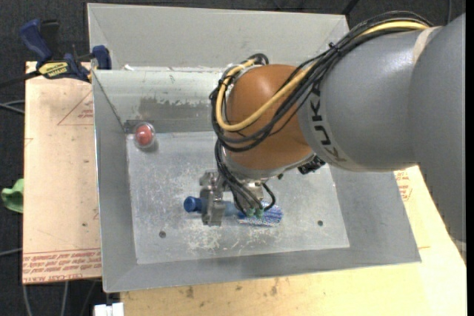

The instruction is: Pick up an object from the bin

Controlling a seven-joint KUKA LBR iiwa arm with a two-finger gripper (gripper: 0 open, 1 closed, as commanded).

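Observation:
My gripper [214, 209] is low over the bin's floor, near the front and a little left of the middle. It stands right on a long blue thing [192, 204] that lies flat there, perhaps a pen or brush. A rounded blue end sticks out to the gripper's left, and a blue and green part [268, 216] shows on its right. The gripper's body hides the stretch between. A small red ball [144, 134] rests far off at the back left of the floor, close to the wall.
The arm's orange cover and its looping cables hang over the middle of the bin and hide the floor under them. Bare scuffed floor lies to the left and right of the gripper.

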